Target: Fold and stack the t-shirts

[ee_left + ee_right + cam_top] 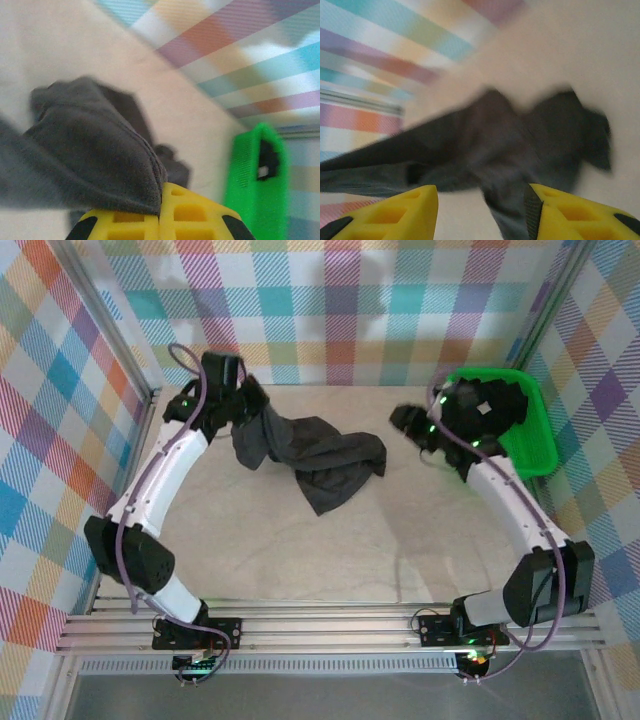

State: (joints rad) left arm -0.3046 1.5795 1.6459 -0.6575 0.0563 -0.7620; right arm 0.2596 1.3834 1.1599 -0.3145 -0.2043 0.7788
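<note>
The shirt is soft, light and limp. It will sag wherever it isn't held, so I judge a hem or shoulder seam the best grip, two corners at once to spread it. It lies crumpled near the far edge of the surface, left of middle, with one end raised. My left end effector is clamped on that raised fold, arm arched toward the far-left corner. My right end effector has its jaws apart and empty, beside the bin of more shirts at the far-right corner, forearm reaching forward.
</note>
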